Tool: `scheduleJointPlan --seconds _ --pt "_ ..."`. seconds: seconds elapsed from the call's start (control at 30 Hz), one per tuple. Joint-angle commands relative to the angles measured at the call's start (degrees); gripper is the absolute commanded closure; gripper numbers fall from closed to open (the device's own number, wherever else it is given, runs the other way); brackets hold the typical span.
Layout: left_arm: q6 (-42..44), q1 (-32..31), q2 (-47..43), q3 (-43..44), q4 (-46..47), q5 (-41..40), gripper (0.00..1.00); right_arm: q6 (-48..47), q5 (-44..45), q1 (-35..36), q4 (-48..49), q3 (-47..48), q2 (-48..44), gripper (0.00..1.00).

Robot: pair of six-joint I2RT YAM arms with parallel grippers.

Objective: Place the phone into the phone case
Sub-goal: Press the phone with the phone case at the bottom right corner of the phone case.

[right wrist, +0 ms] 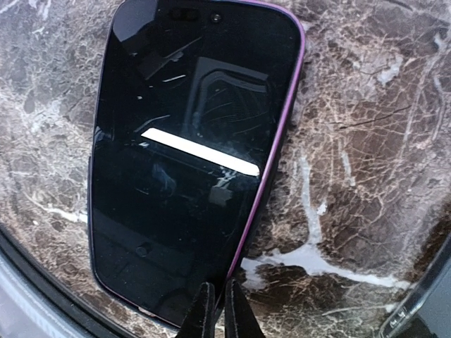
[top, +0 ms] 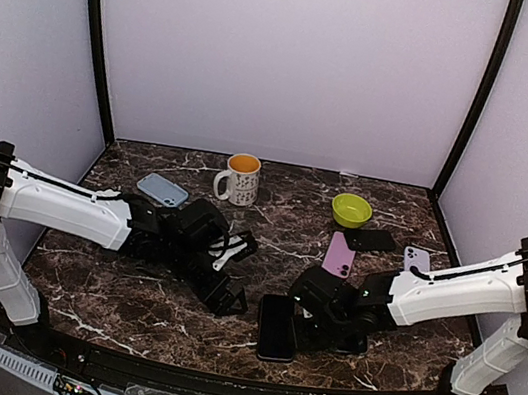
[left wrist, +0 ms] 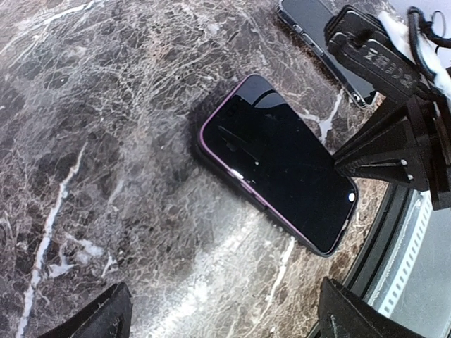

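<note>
Peering from the wrists alone shows right hand (right wrist: pixel 215 311) closed at phone's (right wrist: pixel 190 162) purple rim, left hand (left wrist: pixel 225 320) open.

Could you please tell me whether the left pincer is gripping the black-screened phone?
No, the left pincer stands wide open, and the phone lies flat on the table, clear of both fingertips.

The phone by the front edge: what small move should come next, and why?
Probably press down gently with the shut right gripper: its tips sit at the purple rim of the phone, which lies flat, screen up. The open left gripper hovers beside it.
</note>
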Motion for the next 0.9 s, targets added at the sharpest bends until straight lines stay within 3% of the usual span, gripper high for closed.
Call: scheduleJointPlan --seconds 0.0,0.13,0.3,0.53,0.7,0.87 --pt "1.8 -0.3 -1.8 1.3 -2.7 -2.5 0.06 1.7 8.2 2.4 -10.5 -0.2 6.1 0.94" --pt "2.4 -0.3 -2.2 1.4 -3.2 -4.0 0.06 2.4 14.0 4.2 -16.9 4.4 7.5 0.89" --pt "3.3 -0.3 -2.6 2.7 -5.2 -5.8 0.05 2.4 23.0 6.0 -30.3 18.0 7.7 0.47" --pt "7.9 -0.2 -5.5 4.1 -9.0 -12.5 0.04 4.3 32.7 6.1 -44.3 32.4 9.0 0.04" --pt "15.3 -0.2 -6.6 7.4 -13.7 -22.9 0.02 6.9 37.3 5.9 -49.7 37.5 10.2 0.02" --pt "22.4 0.1 -8.5 8.4 -10.9 -35.8 0.01 5.3 36.0 5.5 -40.6 38.2 7.3 0.02"
